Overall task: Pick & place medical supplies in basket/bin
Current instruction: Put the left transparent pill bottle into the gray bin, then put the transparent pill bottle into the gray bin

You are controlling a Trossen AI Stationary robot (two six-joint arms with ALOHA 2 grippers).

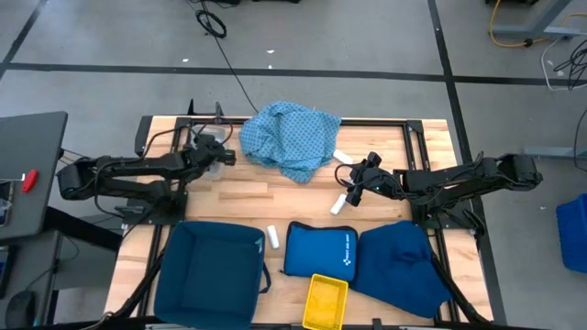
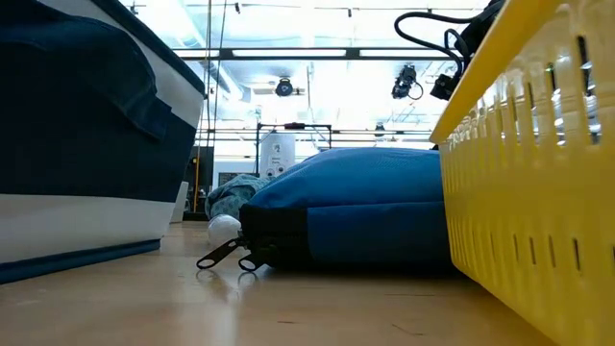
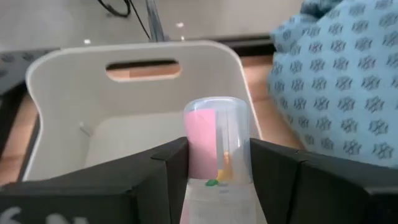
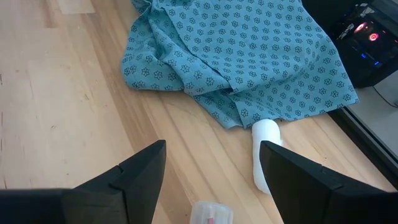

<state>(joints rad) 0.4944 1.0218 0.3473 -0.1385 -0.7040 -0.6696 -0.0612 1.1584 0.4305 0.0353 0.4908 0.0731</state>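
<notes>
My left gripper point(image 1: 218, 156) point(image 3: 217, 155), at the table's far left, is shut on a small clear tube point(image 3: 217, 140) with a pink label. It hangs over a white bin point(image 3: 74, 106) with a handle slot. The light-blue patterned cloth point(image 1: 289, 137) point(image 4: 236, 56) lies crumpled on the far middle of the table. My right gripper point(image 1: 353, 188) point(image 4: 211, 152) stands open over bare wood right of the cloth. A white roll point(image 4: 266, 155) point(image 1: 339, 203) lies by it, and a small clear item point(image 4: 211, 213) lies below it. Other white rolls point(image 1: 272, 236) point(image 1: 341, 156) lie loose. My left gripper pinches the clear tube's two sides point(image 3: 239, 155) between its two fingers point(image 3: 273, 168). The tube's rounded end point(image 3: 214, 106) sticks out past the fingertips. The gripper slants downward toward the white bin, and the tube is lifted clear above the bin's inside.
A dark blue fabric bin point(image 1: 211, 270) point(image 2: 86, 125) stands at the near left. A bright blue zip pouch point(image 1: 321, 249) point(image 2: 356, 207) and a yellow basket point(image 1: 326, 301) point(image 2: 528, 192) sit at the near middle, and a dark blue fabric bundle point(image 1: 404, 261) at the near right.
</notes>
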